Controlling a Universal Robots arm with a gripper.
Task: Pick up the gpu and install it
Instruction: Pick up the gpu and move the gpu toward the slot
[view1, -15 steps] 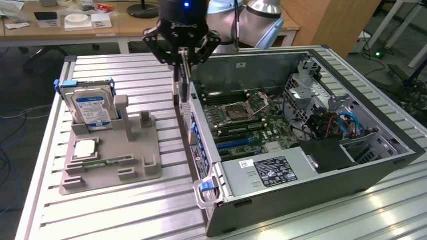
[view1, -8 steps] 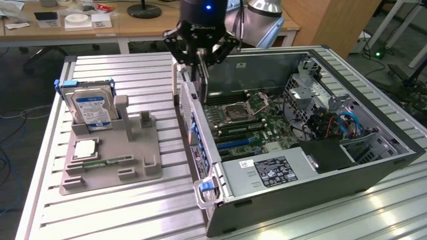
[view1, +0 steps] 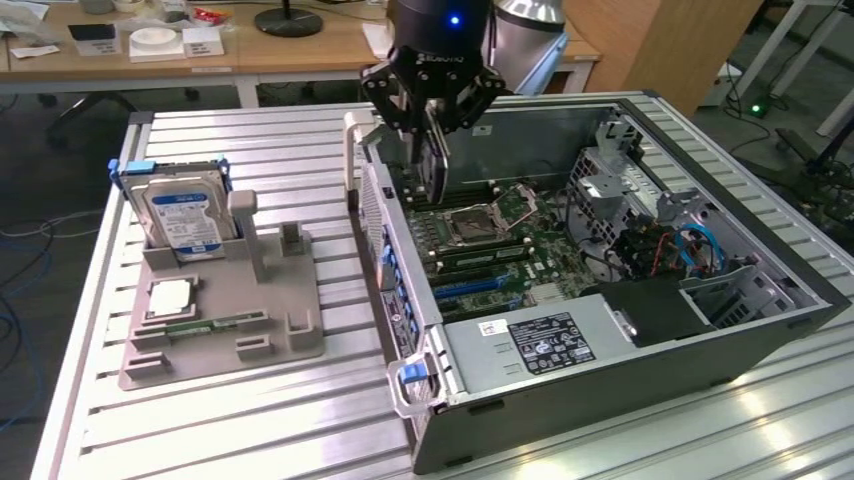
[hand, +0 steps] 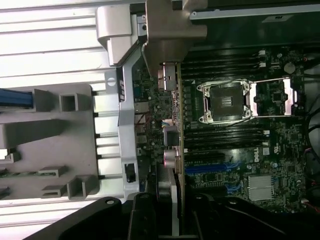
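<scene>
My gripper (view1: 430, 128) was black, with angular linkage fingers (view1: 387, 97) and pale lettering (view1: 441, 62) across its body. A small blue light (view1: 455, 19) glowed on the black wrist (view1: 427, 30) above it, beside a rounded silver-grey arm joint (view1: 529, 10).

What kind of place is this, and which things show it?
Probably a robotics lab or test workshop: a robot's tool holds the gpu over an open computer case on a slatted metal table, a grey fixture keeps spare parts, and office desks stand behind.
</scene>
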